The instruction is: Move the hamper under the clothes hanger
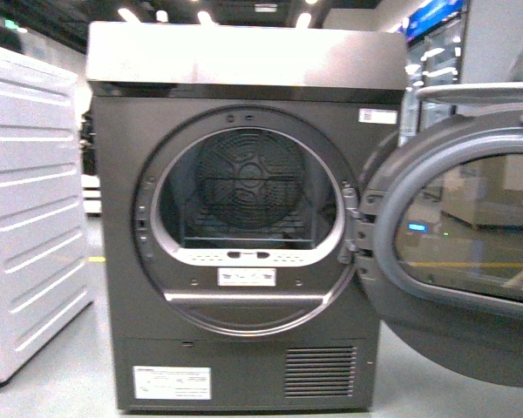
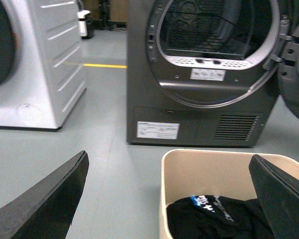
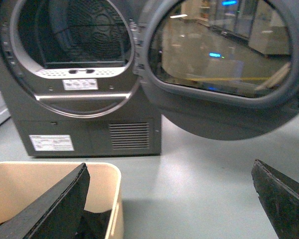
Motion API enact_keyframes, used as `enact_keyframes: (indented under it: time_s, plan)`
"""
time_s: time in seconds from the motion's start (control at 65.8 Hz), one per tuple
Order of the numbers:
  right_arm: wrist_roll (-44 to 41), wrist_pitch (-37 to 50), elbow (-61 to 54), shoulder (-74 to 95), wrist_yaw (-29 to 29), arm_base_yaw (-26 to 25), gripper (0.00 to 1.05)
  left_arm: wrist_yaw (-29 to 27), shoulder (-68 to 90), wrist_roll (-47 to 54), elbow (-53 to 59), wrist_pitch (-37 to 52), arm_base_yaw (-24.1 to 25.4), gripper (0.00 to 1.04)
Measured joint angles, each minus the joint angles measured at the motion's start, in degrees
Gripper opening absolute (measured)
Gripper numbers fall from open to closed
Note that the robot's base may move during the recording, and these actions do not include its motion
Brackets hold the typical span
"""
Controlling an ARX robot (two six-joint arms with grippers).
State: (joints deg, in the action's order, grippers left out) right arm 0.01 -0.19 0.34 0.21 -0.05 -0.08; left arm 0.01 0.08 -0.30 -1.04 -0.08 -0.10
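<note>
Down between both arms, facing the dryer point(image 1: 244, 344), the hamper point(image 2: 209, 172) sits on the floor point(image 2: 109, 164), with the wide-spread left gripper point(image 2: 168, 158) and right gripper point(image 3: 169, 167) each hanging over one side.

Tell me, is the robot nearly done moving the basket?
Not yet. Done: nothing I can see; the basket, with black clothes inside, sits in front of the dryer. In hand: the left hand and right hand hang open by its rim, gripping nothing. Left: grab it and move it; no clothes rack is in view.
</note>
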Motion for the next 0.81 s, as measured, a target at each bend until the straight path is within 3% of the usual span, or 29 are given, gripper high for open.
enact_keyframes:
  time_s: [0.805]
  plan:
    - [0.0, 0.0, 0.0, 0.0, -0.4, 0.1, 0.97, -0.4, -0.1, 0.0, 0.0, 0.0, 0.1, 0.98]
